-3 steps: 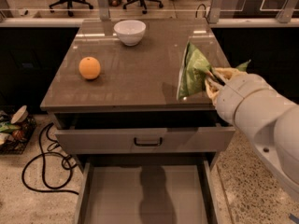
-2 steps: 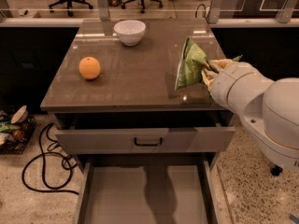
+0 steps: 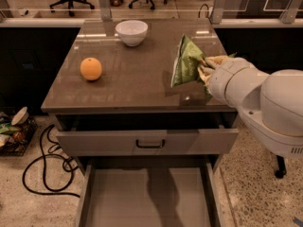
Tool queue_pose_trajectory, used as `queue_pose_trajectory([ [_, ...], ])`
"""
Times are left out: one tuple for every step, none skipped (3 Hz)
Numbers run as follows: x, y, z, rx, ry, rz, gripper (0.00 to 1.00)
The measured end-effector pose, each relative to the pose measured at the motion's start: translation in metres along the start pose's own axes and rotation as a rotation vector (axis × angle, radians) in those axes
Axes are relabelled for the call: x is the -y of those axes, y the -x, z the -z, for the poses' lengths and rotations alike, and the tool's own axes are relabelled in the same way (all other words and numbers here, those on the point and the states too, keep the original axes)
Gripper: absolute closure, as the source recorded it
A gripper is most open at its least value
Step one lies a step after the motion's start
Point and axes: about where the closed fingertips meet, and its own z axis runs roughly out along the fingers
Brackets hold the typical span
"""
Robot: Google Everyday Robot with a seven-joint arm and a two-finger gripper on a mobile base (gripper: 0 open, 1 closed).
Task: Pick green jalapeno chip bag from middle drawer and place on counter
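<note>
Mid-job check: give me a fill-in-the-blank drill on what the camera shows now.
1. The pincer grips the ___ chip bag over the counter.
2. The bowl at the counter's back is ___.
3. The handled drawer sits directly ___ the bare open drawer.
Missing words: green, white, above.

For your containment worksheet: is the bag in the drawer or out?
Out: the gripper holds the bag upright over the counter, near its right edge; the drawer floor is bare.

Counter: orange, bowl (claw at right)
</note>
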Motion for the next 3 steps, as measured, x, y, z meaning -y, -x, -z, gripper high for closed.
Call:
queue_pose_trajectory([
  [0.011,0.004,-0.057,0.039,0.039,0.002,1.0],
  [0.021,0.022,-0.128,0.086,0.077,0.02,1.0],
  [0.02,0.054,-0.188,0.14,0.126,0.046,1.0],
])
